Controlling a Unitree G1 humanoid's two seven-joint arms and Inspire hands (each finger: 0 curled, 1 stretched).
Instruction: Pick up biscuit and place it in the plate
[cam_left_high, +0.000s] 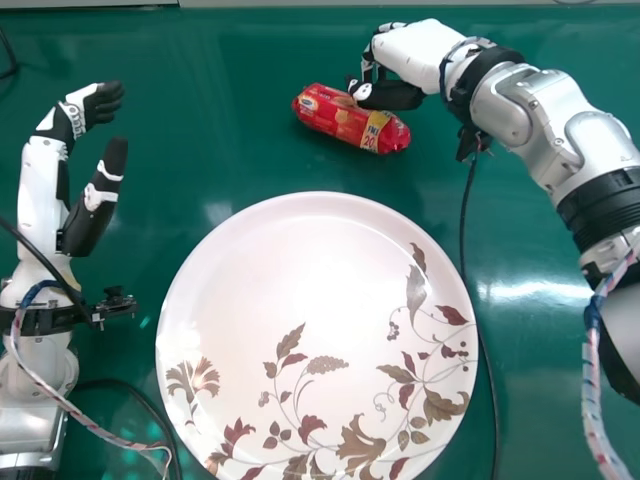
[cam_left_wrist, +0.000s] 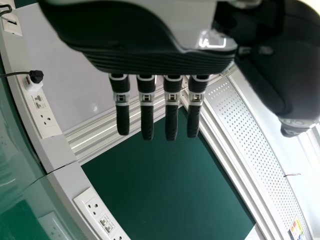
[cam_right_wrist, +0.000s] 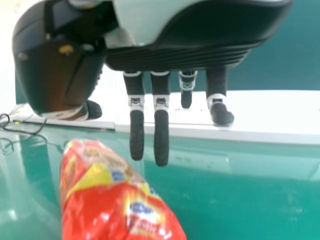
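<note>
The biscuit, a red packet (cam_left_high: 350, 118), lies on the green table beyond the plate; its red and yellow wrapper (cam_right_wrist: 115, 195) also shows in the right wrist view. My right hand (cam_left_high: 400, 93) is at the packet's far side, the thumb tip by its upper edge. In the right wrist view that hand (cam_right_wrist: 161, 125) has two fingers straight and others bent, none curled round the packet. The white plate (cam_left_high: 290, 270) with leaf patterns holds nothing. My left hand (cam_left_high: 92, 190) stands open at the far left; its straight fingers (cam_left_wrist: 146, 115) hang in the left wrist view.
Black cables (cam_left_high: 150, 405) run along the plate's right side (cam_left_high: 486, 350) and near the left forearm. In the left wrist view, a white trunking with sockets (cam_left_wrist: 45, 112) borders a table.
</note>
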